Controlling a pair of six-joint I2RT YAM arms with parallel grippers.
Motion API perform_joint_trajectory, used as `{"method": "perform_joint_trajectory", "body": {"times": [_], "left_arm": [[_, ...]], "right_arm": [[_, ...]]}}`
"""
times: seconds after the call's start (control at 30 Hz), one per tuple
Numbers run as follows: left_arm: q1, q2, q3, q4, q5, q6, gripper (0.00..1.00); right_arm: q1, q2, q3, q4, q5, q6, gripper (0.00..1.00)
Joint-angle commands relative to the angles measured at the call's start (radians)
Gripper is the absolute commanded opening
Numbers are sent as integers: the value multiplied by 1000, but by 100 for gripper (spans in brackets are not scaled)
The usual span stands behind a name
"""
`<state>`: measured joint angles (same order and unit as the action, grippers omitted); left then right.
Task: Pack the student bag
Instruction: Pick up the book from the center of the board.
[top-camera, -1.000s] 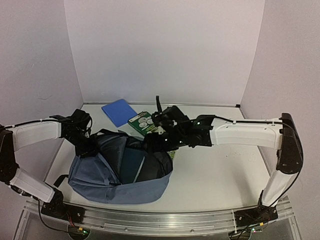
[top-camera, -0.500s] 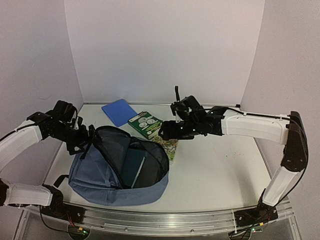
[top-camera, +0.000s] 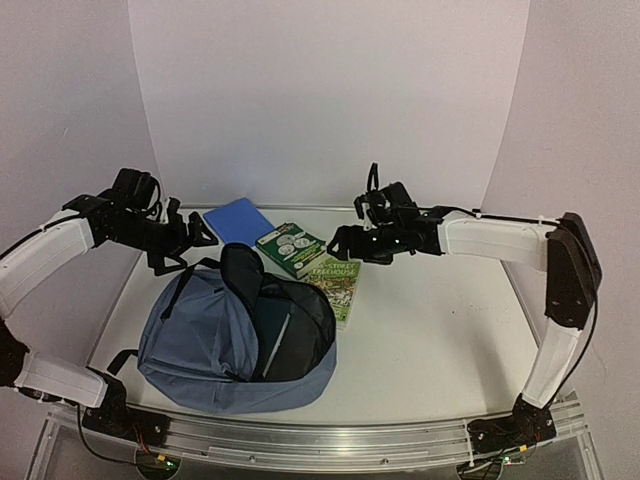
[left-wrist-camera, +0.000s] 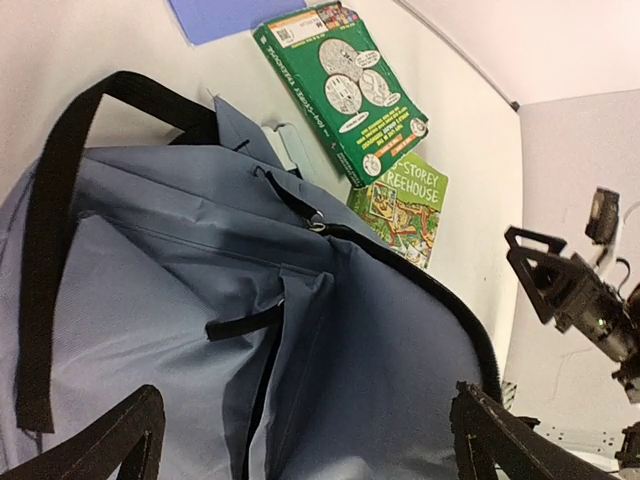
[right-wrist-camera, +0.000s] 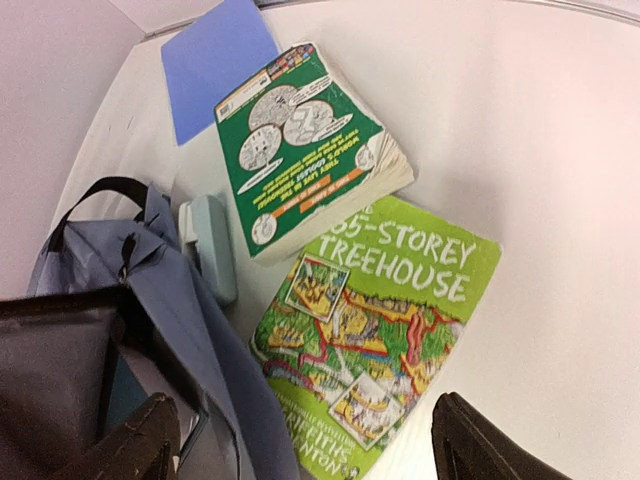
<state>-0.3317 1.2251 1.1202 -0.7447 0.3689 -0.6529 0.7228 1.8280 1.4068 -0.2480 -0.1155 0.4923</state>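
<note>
The student bag (top-camera: 215, 345) lies slumped on the table (top-camera: 450, 330), directly in front of my two bases. As far as I can judge, its long axis runs from near to far. The rounded bottom end is toward me, and the top end, with its black carry loop (left-wrist-camera: 60, 190), points away toward the back wall. The zip mouth gapes upward and to the right, showing dark lining with a dark teal book (top-camera: 265, 330) standing inside.

My left gripper (top-camera: 188, 240) hangs above the bag's far-left corner. Its jaws are spread wide with nothing between them. Through the left wrist camera I look down between both fingertips at slate-blue fabric and a black strap.

My right gripper (top-camera: 345, 243) hangs off the bag's far-right side, over the books. It too is spread apart and holds nothing. In the right wrist camera the two fingertips frame bare covers.

Past the bag's far-right edge lie two books. The green puzzle book (right-wrist-camera: 305, 145) rests partly on top of the bright green Treehouse book (right-wrist-camera: 380, 320). The Treehouse book reaches back to the rim of the bag's mouth, but I cannot tell whether it only touches the fabric or slips under it.

A small pale blue-grey case (right-wrist-camera: 210, 245) sits between the green puzzle book and the bag's top end, just beside the fabric. A flat blue notebook (top-camera: 238, 223) lies farther off, beyond the bag's top end and near the back wall.
</note>
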Motion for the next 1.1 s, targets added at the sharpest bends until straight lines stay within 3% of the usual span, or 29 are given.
{"method": "perform_joint_trajectory", "body": {"times": [0.0,0.27,0.6,0.83,0.97,1.07], "left_arm": [[2,44,9,167,178,15,100],[0,25,-62,223,169,18,100],[0,15,-160,275,160,-24,100],[0,1,-197,307,167,-46,100],[0,3,-201,309,165,-48,100],[0,2,-208,313,164,-52,100]], "right_arm": [[-80,157,135,71,-131,-63,85],[-162,424,397,70,-278,-103,89],[-201,674,629,65,-458,-87,77],[-201,766,724,67,-556,-52,74],[-201,805,766,72,-596,-15,66],[-201,818,777,101,-596,22,54]]}}
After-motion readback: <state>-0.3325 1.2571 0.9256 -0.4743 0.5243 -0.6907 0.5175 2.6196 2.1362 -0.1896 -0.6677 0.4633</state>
